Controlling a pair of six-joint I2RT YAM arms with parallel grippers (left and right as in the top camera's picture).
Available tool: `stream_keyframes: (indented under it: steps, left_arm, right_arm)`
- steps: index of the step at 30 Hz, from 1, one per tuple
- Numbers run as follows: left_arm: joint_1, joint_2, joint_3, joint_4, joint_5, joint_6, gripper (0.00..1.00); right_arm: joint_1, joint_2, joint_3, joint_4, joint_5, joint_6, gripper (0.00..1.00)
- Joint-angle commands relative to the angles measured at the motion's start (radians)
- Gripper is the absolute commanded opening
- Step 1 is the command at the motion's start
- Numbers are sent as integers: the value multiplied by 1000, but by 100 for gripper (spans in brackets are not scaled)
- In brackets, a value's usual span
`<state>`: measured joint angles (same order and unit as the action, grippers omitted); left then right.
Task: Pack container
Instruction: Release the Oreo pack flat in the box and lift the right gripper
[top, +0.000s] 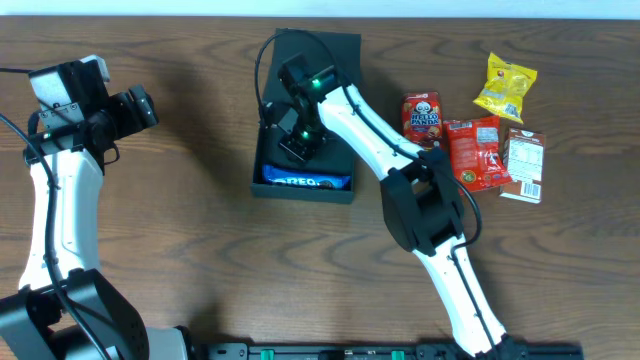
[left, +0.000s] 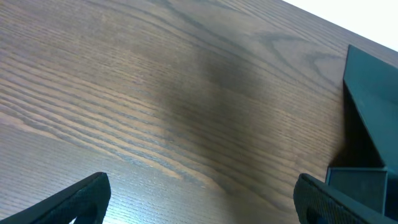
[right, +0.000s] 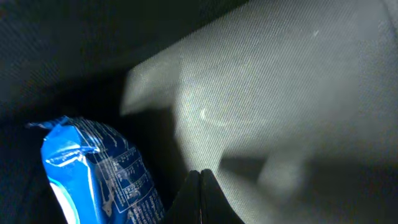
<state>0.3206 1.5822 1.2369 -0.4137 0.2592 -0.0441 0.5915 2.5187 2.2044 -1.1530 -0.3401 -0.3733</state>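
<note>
The black container (top: 343, 190) stands open at the table's middle, its flap lid (top: 330, 48) lying back. A blue Oreo packet (top: 305, 181) lies inside along the front wall; it also shows in the right wrist view (right: 93, 174). My right gripper (top: 298, 140) is down inside the container behind the packet. Its fingers (right: 200, 186) are shut together with nothing between them, just above the box's grey floor (right: 280, 99). My left gripper (top: 140, 105) hovers open and empty over bare table at the far left. Its wrist view shows the container's edge (left: 370, 99) at the right.
Right of the container lie several snack packets: a red Hello Panda packet (top: 421, 117), a red packet (top: 477, 152), a yellow packet (top: 506, 87) and a brown-and-white packet (top: 524, 164). The right arm (top: 420, 205) stretches from the front edge across to the box.
</note>
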Motion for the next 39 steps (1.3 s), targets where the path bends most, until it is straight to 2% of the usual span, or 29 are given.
stream_keyframes:
  steps: [1, 8, 16, 22, 29, 39]
  left_arm:
    - [6, 0, 13, -5, 8, 11, 95]
    - [6, 0, 13, -8, 8, 11, 95]
    - [6, 0, 13, -9, 8, 11, 95]
    - [6, 0, 13, -16, 8, 11, 95]
    - [6, 0, 13, -28, 8, 11, 95]
    - [6, 0, 13, -27, 8, 11, 95]
  right_arm:
    - [-5, -20, -33, -20, 0, 14, 1]
    - [10, -20, -51, -114, -1, -36, 1]
    - [10, -20, -51, -130, -35, -82, 1]
    - [10, -20, -50, -76, -39, -84, 2]
    - [12, -20, -50, -16, -180, -84, 1]
    - [12, -20, -50, -37, -253, -97, 1]
